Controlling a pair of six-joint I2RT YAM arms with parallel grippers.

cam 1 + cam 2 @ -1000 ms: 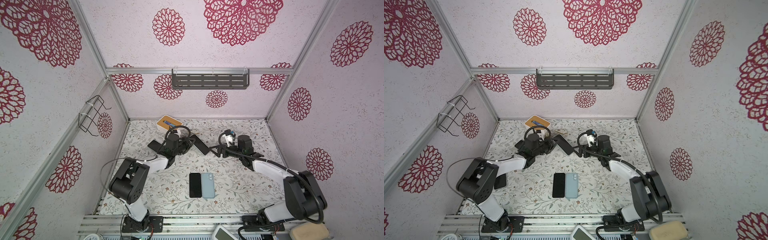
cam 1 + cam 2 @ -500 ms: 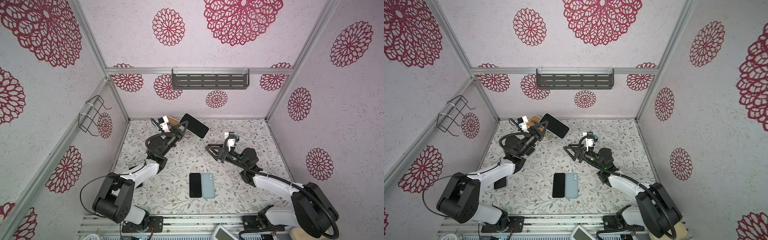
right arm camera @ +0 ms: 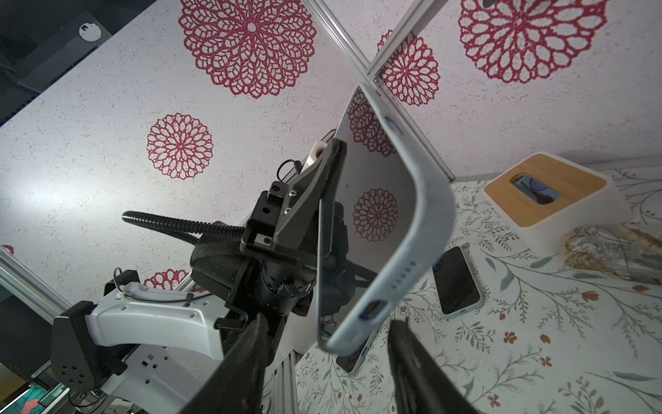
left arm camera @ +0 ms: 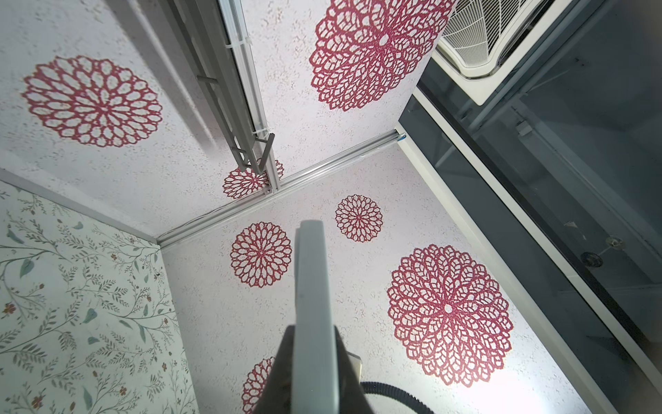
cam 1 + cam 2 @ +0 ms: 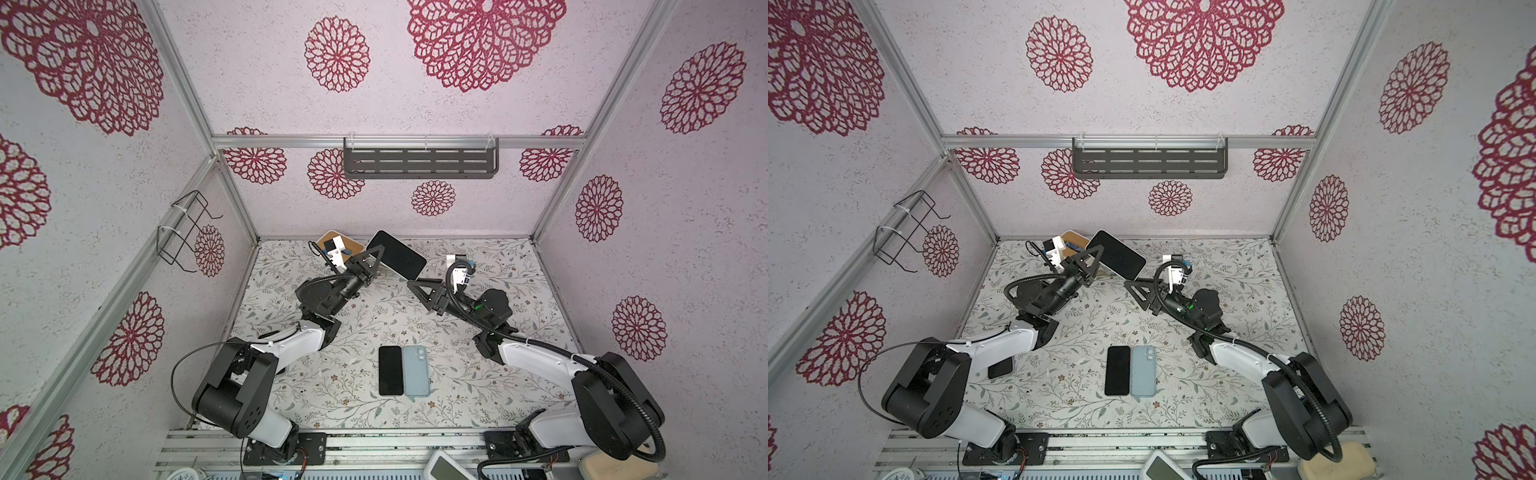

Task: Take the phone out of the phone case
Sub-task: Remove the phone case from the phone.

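Far left, wire rack (image 5: 187, 232) on the wall, same as before. Wooden-lid box (image 5: 324, 242) at the back of the table (image 5: 332, 399), also unmoved.

Next, left gripper (image 5: 377, 254): pinched tight on one long edge of the phone (image 5: 397, 257), holding it well clear of the table, just in front of the box. Raised there from low over the table a second ago; hardly shifted over the last half second. Edge-on and firmly clamped in the left wrist view. Still wearing its pale case (image 3: 426, 215), seated along every edge that shows.

Below that, nearer the front: black phone (image 5: 390, 370) and blue phone (image 5: 415, 371) lying side by side, not touched, not moved. Cannot tell whether the blue one is a phone or only a case.

Then right gripper (image 3: 327, 322): spread wide and further off half a second ago, now brought up to the held phone's free end and narrowed to roughly half, closing. Straddling the charging-port corner in the right wrist view, with a gap to the case on both sides. Nothing gripped yet.

Means a two-handed regrasp under way, no peeling begun. Likely needs a pinch on the case lip alone at that corner, against the left hold as anchor. Risk: catching phone and case together, or twisting it out of the thin left edge grip.
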